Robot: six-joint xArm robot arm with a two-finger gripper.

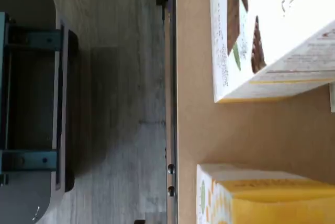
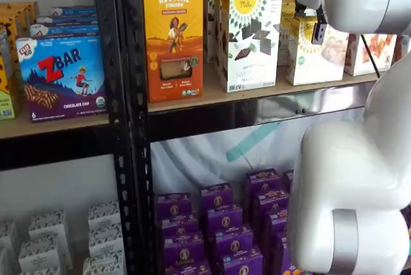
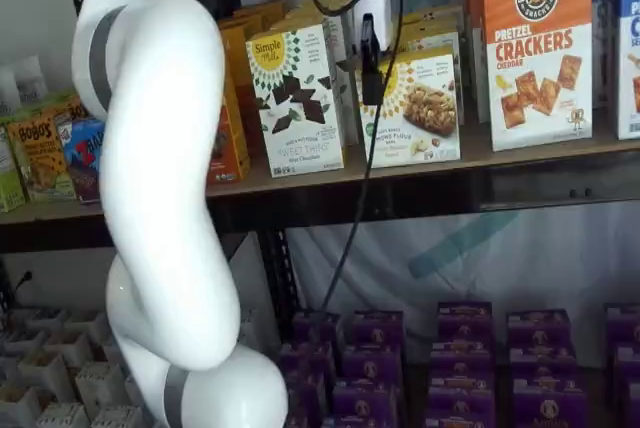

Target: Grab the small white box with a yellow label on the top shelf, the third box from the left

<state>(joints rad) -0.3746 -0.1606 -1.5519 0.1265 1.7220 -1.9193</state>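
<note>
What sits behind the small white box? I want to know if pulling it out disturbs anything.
More cartons with yellow tops stand in a row behind the small white box. The gripper covers part of them; how many is unclear.

The white arm (image 2: 359, 178) blocks the right end of the top shelf (image 2: 212, 98) in a shelf view and hides part of the small white box (image 2: 311, 53). In the wrist view that box (image 1: 261, 198) runs off the frame, and the taller white box (image 1: 272, 35) is cropped too. The gripper (image 3: 370, 53) shows side-on, one dark finger readable, so any gap can't be told. Small print on the boxes is too fine to read.
</note>
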